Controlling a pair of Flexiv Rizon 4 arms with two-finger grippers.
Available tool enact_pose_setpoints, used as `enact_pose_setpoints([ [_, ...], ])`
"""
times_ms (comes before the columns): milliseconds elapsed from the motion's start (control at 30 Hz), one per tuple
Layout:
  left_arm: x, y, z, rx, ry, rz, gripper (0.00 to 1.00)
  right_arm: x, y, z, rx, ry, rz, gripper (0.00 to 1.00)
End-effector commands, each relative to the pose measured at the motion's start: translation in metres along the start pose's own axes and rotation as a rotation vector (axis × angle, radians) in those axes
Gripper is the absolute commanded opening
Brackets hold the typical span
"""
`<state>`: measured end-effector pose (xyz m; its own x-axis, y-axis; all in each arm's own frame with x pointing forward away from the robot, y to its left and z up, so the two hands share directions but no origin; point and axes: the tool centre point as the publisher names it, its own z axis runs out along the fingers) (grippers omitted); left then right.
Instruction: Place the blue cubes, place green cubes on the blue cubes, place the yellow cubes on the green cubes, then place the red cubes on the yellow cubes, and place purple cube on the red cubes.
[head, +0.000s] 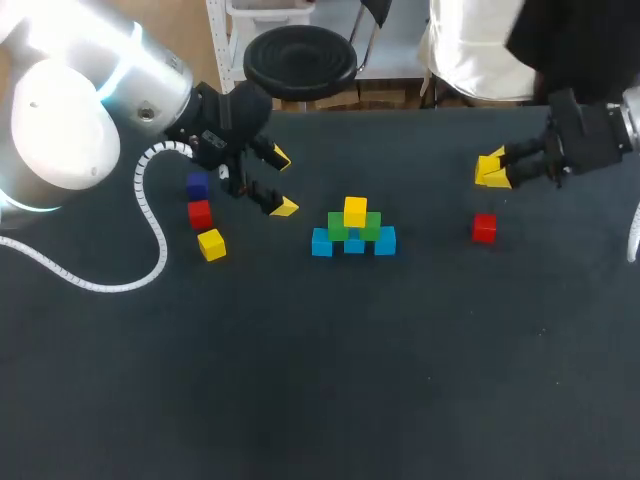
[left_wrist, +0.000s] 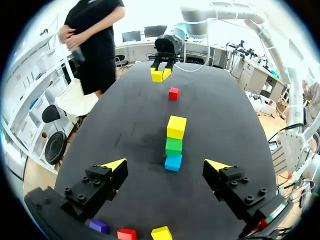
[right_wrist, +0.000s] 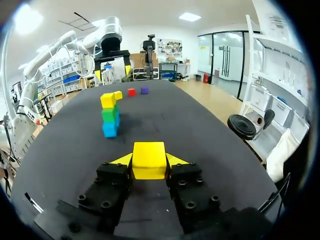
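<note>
Blocks lie on a dark matte table (head: 300, 380) around a central stack (head: 354, 230). Well left of the stack sit three loose pieces, close together: a small purple cube (head: 197, 185), a small red cube (head: 200, 213) and a small yellow cube (head: 211, 244). Between them and the stack hangs the left tool (head: 282, 183), yellow-tipped fingers spread wide, holding nothing. The stack has three blue cubes (head: 321, 242) in a row on the table, two green cubes (head: 340, 226) on them, and a top yellow cube (head: 355, 211). Right of the stack lies a second red cube (head: 484, 228), alone. Farther right, the right tool (head: 490, 170) is clenched on another yellow cube (right_wrist: 148, 160).
</note>
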<state>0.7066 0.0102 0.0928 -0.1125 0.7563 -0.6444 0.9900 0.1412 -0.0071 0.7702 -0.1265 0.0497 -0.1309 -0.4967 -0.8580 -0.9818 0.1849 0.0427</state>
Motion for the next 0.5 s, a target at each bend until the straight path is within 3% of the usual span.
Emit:
enact_pose_setpoints([
  [33, 0.002, 0.0, 0.0, -0.001, -0.006, 0.004, 1.0, -0.02, 0.018, 0.003, 0.044, 0.039, -0.017, 0.0],
  [500, 0.002, 0.0, 0.0, -0.001, -0.006, 0.004, 1.0, -0.067, 0.042, 0.026, 0.01, 0.056, -0.076, 0.0],
])
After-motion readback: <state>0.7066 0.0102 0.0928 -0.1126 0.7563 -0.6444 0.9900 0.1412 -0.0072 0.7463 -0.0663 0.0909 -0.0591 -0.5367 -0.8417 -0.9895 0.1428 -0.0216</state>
